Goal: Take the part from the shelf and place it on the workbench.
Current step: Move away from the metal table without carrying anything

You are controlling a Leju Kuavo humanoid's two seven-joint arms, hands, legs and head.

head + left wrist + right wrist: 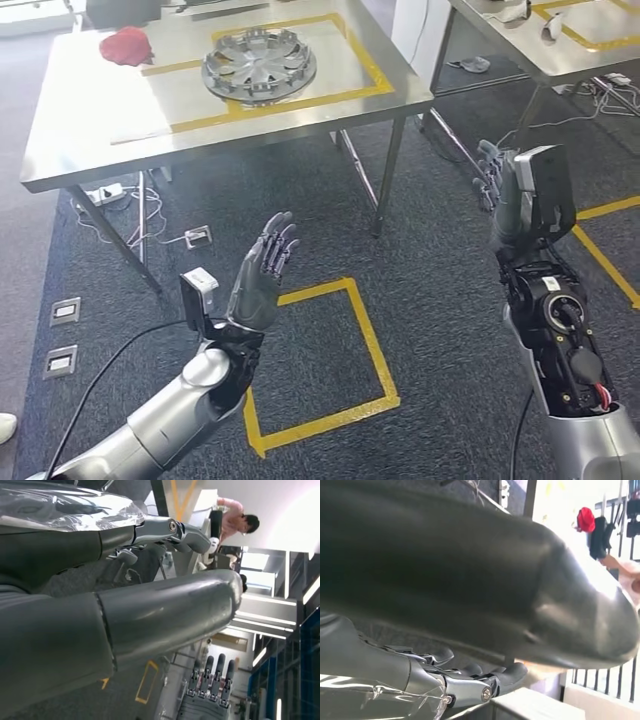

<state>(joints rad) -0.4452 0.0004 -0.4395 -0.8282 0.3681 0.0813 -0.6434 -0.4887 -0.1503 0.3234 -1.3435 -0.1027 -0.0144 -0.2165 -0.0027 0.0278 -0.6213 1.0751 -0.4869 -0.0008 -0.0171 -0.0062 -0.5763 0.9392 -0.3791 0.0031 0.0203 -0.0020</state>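
Standing before the workbench [90, 120], I raise my left hand [260, 275] over the carpet, fingers spread apart and holding nothing. Beyond that hand, the silver wheel-cover part [259, 66] lies flat inside the yellow tape outline [373, 75] on the benchtop, so the placing looks done and only pulling back seems left. My right hand [498, 185] is raised too, apparently empty, though whether its fingers are spread I cannot tell. No readable writing shows.
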